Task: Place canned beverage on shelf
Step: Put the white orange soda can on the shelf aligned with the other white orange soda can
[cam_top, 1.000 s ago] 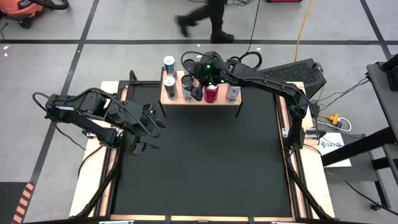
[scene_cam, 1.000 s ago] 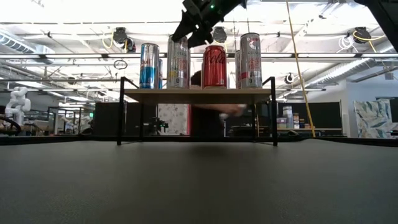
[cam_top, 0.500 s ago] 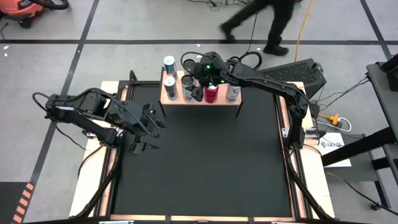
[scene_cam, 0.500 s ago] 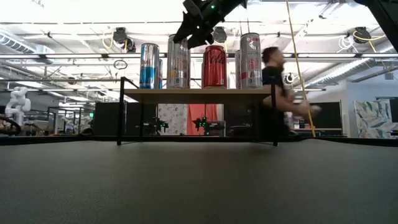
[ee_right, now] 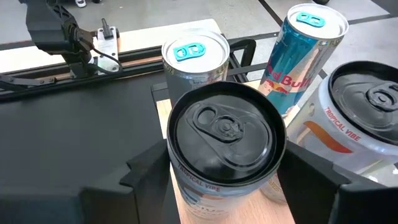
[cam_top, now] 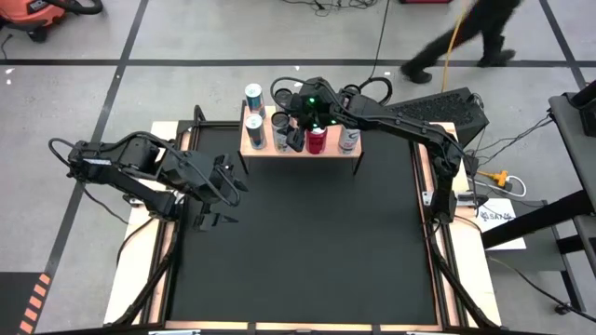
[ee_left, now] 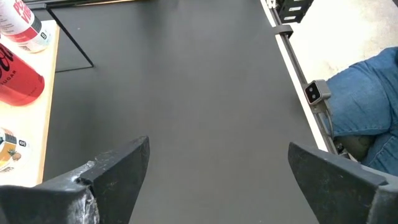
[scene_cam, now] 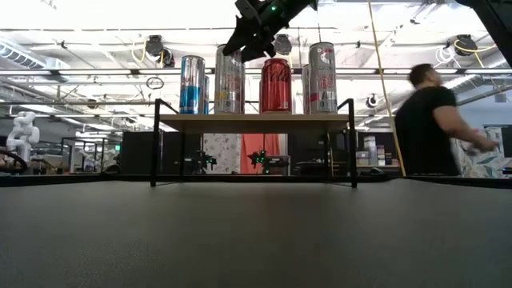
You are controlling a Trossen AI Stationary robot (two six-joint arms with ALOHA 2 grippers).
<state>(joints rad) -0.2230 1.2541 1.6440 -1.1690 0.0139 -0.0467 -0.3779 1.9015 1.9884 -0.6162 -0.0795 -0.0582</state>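
Right pincer (ee_right: 224, 180), fingers closed on the black-topped silver can (ee_right: 225, 146) on the light-wood shelf (cam_top: 298, 149); rigid, slippery, best gripped mid-wall.

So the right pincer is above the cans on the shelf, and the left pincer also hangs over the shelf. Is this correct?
Not quite. The right pincer is over the cans on the shelf, but the left pincer is not: the high view shows it over the black table mat, well off the shelf on the left arm's side.
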